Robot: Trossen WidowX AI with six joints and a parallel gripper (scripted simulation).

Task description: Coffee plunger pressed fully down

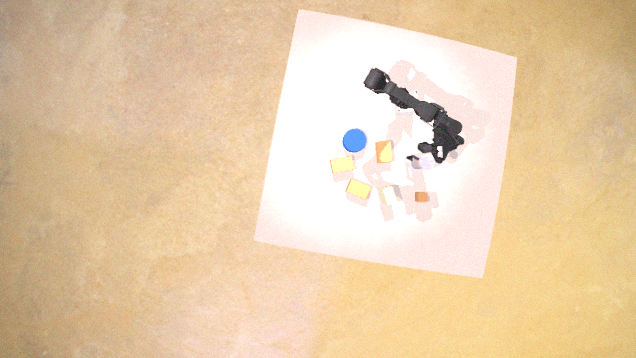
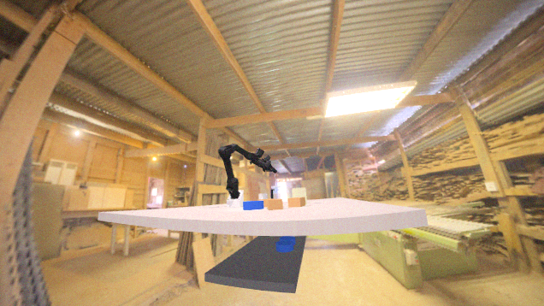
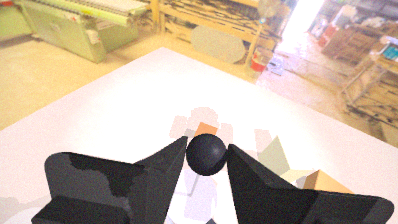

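Blue cylinder [image 1: 354, 140], two yellow blocks [image 1: 342, 164] beside it, orange blocks [image 1: 384, 151] nearby on white table [image 1: 320, 65].

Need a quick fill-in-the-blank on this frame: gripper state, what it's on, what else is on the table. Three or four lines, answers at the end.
1. The gripper is shut on the plunger's black ____.
2. In the wrist view one finger touches it on each ____.
3. In the top view the round disc on the table is ____ in colour.
4. In the top view the arm stands over the ____ table.

Missing words: knob; side; blue; white
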